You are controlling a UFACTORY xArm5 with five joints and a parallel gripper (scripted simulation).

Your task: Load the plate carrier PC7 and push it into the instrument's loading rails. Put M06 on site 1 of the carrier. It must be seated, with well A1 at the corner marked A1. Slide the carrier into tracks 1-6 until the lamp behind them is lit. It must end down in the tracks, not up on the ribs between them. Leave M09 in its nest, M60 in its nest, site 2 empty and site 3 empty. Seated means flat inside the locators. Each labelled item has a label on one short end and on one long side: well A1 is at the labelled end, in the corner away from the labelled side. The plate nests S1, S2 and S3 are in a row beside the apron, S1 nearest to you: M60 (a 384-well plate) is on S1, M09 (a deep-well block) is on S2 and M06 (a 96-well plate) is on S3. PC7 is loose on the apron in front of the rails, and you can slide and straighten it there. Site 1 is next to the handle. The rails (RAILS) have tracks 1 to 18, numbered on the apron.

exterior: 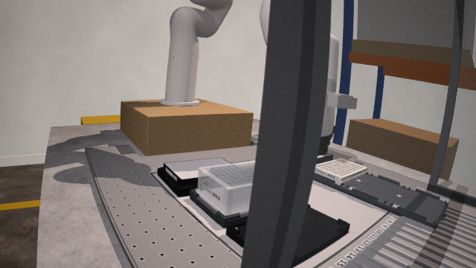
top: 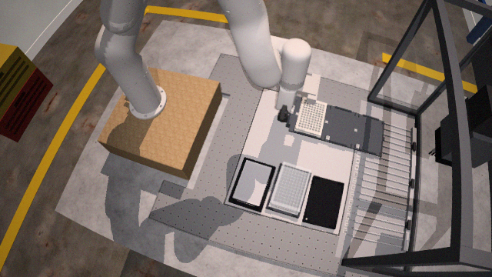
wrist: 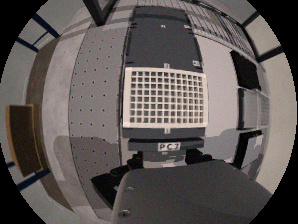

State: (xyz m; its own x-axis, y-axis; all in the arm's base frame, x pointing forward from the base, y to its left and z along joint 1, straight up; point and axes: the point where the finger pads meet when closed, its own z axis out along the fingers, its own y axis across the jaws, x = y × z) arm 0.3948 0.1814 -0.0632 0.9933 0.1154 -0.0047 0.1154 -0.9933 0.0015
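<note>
The carrier PC7 [top: 342, 128] [exterior: 383, 190] [wrist: 160, 45] lies lengthwise toward the rails [top: 384, 178] [exterior: 401, 242], its far end over their near ends. I cannot tell whether it is down in the tracks or on the ribs. The white plate M06 [top: 311, 116] [exterior: 341, 169] [wrist: 166, 98] looks flat on site 1, beside the handle; its A1 corner is unreadable. Sites 2 and 3 are bare. My gripper [top: 286, 112] [wrist: 165, 155] has the carrier's handle between its fingers. M60 [top: 254, 182] is on S1, M09 [top: 290, 188] [exterior: 227, 186] on S2.
The black nest S3 [top: 324, 201] [exterior: 323, 231] is empty. The instrument's dark frame posts [top: 457, 154] [exterior: 286, 134] stand around the rails. Small dark blocks [top: 413, 146] sit behind the tracks; no lit lamp shows. A perforated plate [top: 284, 246] [wrist: 92, 107] borders the apron.
</note>
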